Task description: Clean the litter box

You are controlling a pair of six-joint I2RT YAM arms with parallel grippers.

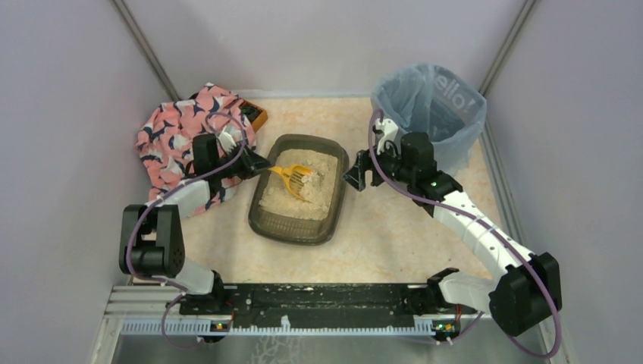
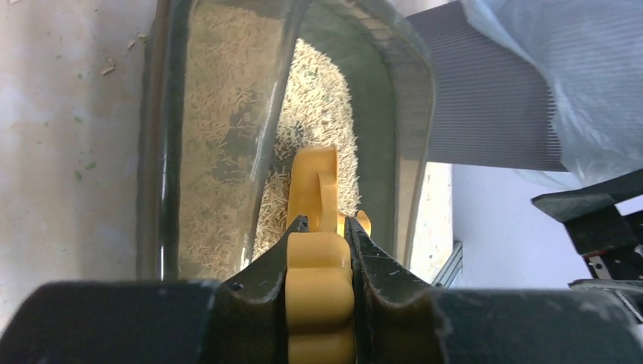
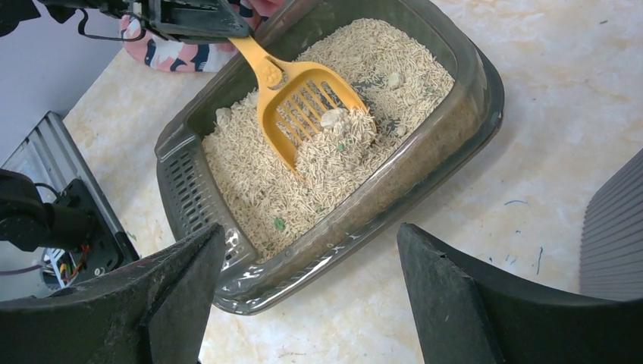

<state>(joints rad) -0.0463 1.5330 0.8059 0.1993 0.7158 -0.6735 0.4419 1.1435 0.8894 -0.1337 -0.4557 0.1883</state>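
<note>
The litter box [image 1: 292,231] sits mid-table, a low dark translucent tray holding pale beige litter. My left gripper [image 1: 261,163] is at the box's far-left corner, shut on the handle of a yellow slotted scoop [image 1: 296,178]. In the left wrist view the gripper [image 2: 322,224] clamps the scoop's handle [image 2: 318,182] from both sides over the litter box [image 2: 163,152]. The scoop's head [image 3: 303,106] lies in the litter with a pale clump [image 3: 334,117] on it. My right gripper [image 1: 355,178] hovers open just right of the box; its jaws [image 3: 309,227] stand wide above the box rim [image 3: 356,227], holding nothing.
A tall grey bin [image 1: 428,114] lined with a blue bag stands at the back right, close behind the right arm; its ribbed wall [image 3: 618,220] shows in the right wrist view. A pink patterned cloth [image 1: 182,136] lies back left beside an orange-brown object [image 1: 256,115].
</note>
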